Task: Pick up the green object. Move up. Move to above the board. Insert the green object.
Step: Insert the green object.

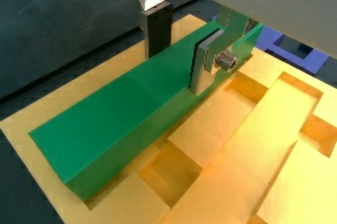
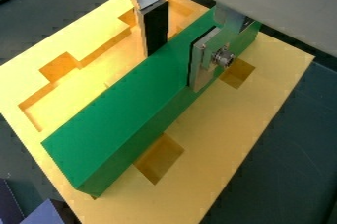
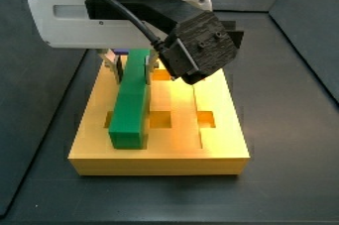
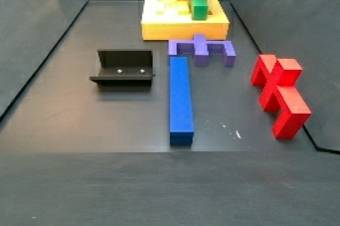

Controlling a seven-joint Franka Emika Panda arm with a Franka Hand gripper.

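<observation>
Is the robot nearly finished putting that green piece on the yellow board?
Nearly. The green object is picked up and over the board. The gripper clamps it at the board. Whether it sits in the board cannot be told; release is left.

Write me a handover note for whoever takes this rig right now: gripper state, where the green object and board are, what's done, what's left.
Gripper: over the board, shut on the green object, fingers clamping its sides.
Green object: lying lengthwise along the board in both side views; whether it is fully seated cannot be told.
Done: pick-up, lift, move over the board.
Left: confirm insertion, then release and retract.
Elsewhere on the floor: blue bar, fixture.
</observation>
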